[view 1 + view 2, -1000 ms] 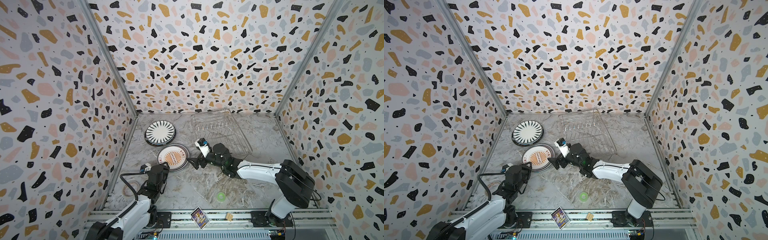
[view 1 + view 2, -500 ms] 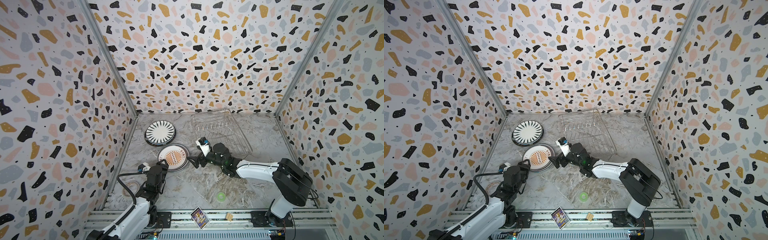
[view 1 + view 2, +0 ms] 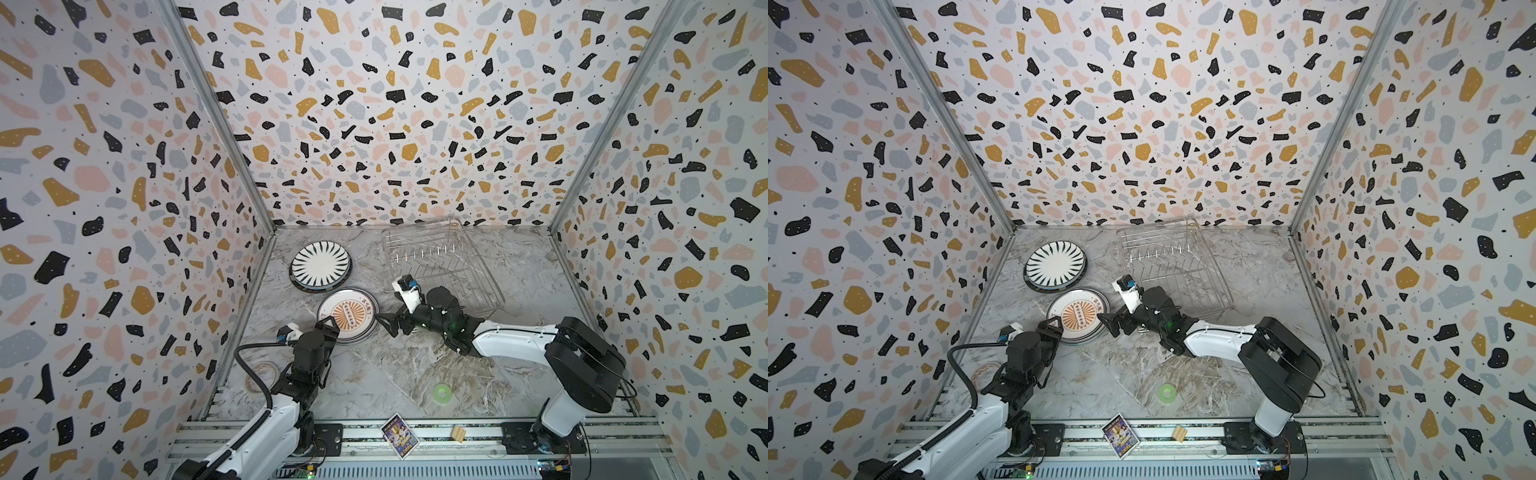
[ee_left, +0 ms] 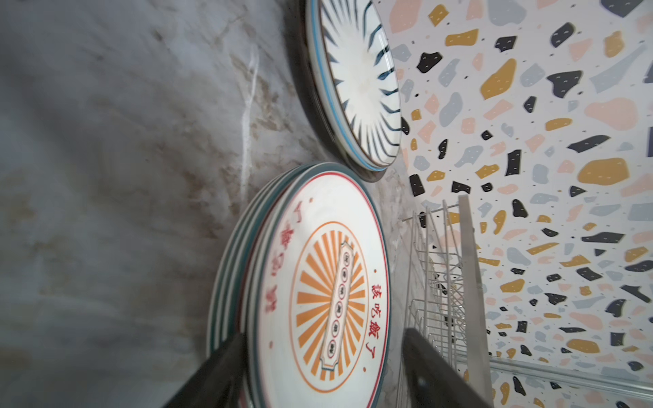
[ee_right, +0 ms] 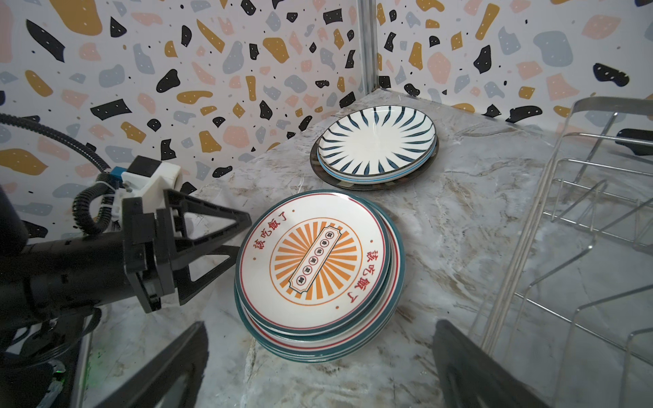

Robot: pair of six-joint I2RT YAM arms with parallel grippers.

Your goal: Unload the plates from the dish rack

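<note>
Plates lie in two piles on the gray marble surface (image 3: 395,374), both out of the dish rack (image 3: 440,262). In both top views the striped pile (image 3: 321,265) sits at the left middle of the frame, close to the left wall (image 3: 124,208). Its top plate is white with dark stripes running out from the middle, and a bigger dark plate peeks out under it. The sunburst pile (image 3: 348,316) lies just below it and a bit to the right, very close to it. Its top plate has an orange sun shape and red writing, and teal and red rims show under it.

The dish rack stands right of the piles, near the back wall (image 3: 415,124). It is shiny wire with a row of short prongs.

The left claw (image 3: 331,328) is at the lower left edge of the sunburst pile. Its fingers (image 4: 215,374) are spread apart with the rim of the pile between them, and one finger stands clear of the plate, so it grips nothing. The right claw (image 3: 385,325) is well above the surface just right of the same pile, pointing at it. Its fingers are wide apart too and hold nothing.

A small green ring (image 3: 441,392) lies alone in the lower middle of the frame.
</note>
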